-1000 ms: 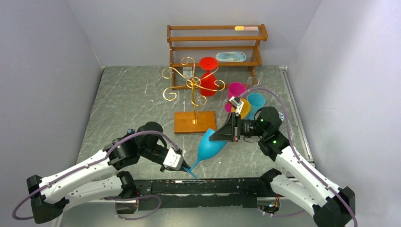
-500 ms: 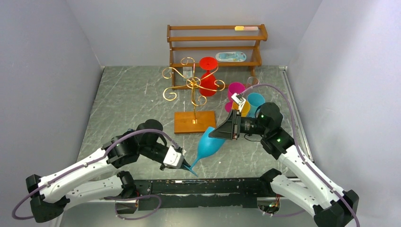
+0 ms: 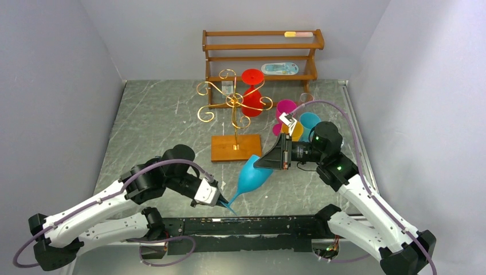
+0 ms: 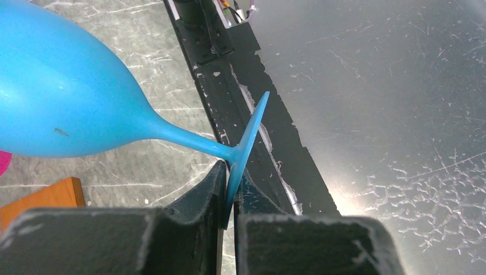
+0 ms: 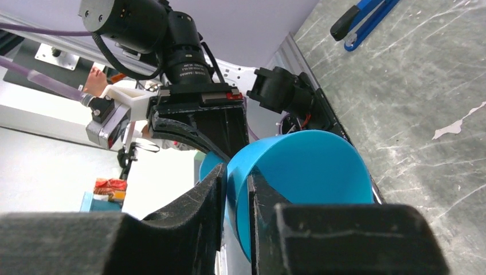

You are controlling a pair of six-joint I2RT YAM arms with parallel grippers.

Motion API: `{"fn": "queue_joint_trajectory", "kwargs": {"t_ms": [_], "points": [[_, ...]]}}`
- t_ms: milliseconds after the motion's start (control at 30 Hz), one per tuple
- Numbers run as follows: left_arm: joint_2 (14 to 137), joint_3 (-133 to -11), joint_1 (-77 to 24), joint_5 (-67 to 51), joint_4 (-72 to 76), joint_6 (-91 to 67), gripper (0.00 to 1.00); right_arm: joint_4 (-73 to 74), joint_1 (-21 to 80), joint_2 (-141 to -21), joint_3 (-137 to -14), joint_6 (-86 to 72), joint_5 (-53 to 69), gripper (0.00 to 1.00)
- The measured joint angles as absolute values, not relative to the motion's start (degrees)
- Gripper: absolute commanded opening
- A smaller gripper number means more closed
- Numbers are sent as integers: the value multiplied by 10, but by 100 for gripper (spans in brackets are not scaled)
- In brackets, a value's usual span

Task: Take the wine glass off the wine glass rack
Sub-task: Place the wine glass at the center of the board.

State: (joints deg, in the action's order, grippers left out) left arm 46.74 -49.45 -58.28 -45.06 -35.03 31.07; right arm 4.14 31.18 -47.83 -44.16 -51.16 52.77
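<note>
Grey marbled table (image 3: 160, 114), pale walls on three sides, a three-tier wooden shelf (image 3: 261, 47) at the back. The wine glass rack (image 3: 235, 106) stands upright mid-table on its square wooden base. A red glass (image 3: 251, 98) shows foot-up just behind the scroll arms. From above it cannot be told whether it hangs from an arm.

The blue wine glass (image 3: 252, 175) is off the rack, in front of the base and to its right. It is tilted, bowl up toward the right arm and foot down toward the left arm, near the front table edge. It is held clear of the table.

Left gripper (image 4: 229, 212): jaws closed, with the thin foot disc pinched edge-on between the fingers (image 4: 200, 197). The finger bases are a blurred dark mass along the bottom of the left wrist view.

Right gripper (image 5: 238, 192): the fingers straddle the bowl's rim, one inside and one outside. The gripper is still slightly open around the bowl's wall and closing, not yet clamped on it. In the overhead view the gripper's black body hides the mouth of the bowl.

Right of the rack are a magenta cup (image 3: 285, 107), a teal cup (image 3: 310, 121) and an orange cup (image 3: 296, 132), clustered and partly hidden behind the right wrist. A faint clear item behind them is too indistinct to name. A blue-handled tool (image 5: 367, 14) is cut off at the top of the right wrist view, kind unclear.
</note>
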Motion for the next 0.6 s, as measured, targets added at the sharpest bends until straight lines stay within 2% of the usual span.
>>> {"fn": "queue_joint_trajectory", "kwargs": {"t_ms": [167, 233, 533, 600], "points": [[461, -495, -583, -451, -354, 311, 5, 35, 312, -479, -441, -527, 540, 1], [460, -495, -583, -450, -355, 313, 7, 25, 312, -477, -438, -540, 547, 0], [444, -490, -582, -425, -339, 291, 43, -11, 312, -469, -433, -569, 557, 0], [436, -488, -580, -420, -325, 279, 48, -7, 312, -468, -433, -561, 554, 0]]}}
